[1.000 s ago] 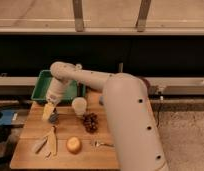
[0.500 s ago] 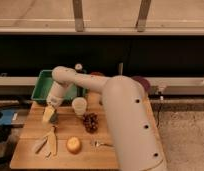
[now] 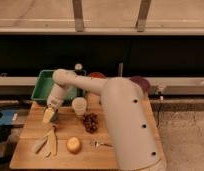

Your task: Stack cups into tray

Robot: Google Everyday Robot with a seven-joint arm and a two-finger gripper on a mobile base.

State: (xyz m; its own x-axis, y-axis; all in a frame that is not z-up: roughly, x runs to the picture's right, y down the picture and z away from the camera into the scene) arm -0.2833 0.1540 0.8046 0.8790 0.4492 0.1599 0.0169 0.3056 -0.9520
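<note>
The tool (image 3: 49,114) is down at the left end of the wooden counter (image 3: 65,129), just in front of the green tray (image 3: 41,89). It sits right at the dark cup (image 3: 55,117), which shows only as a dark patch beside it. Whether the tool is clenched on that cup or released I cannot tell. The arm arches over the tray's near corner, which looks like a reach from above so the cup can be lifted straight up. The pale cup (image 3: 79,106) stands upright just to the right, apart from the tool; neither cup is in the tray. Grapes (image 3: 90,122), a round yellow fruit (image 3: 73,145), wooden utensils (image 3: 45,142) and a small metal piece (image 3: 97,144) lie nearer the front, off the short path to the tray. A red bowl (image 3: 97,76) sits behind the arm. The pale cup, being so close, seems likeliest to get knocked.
</note>
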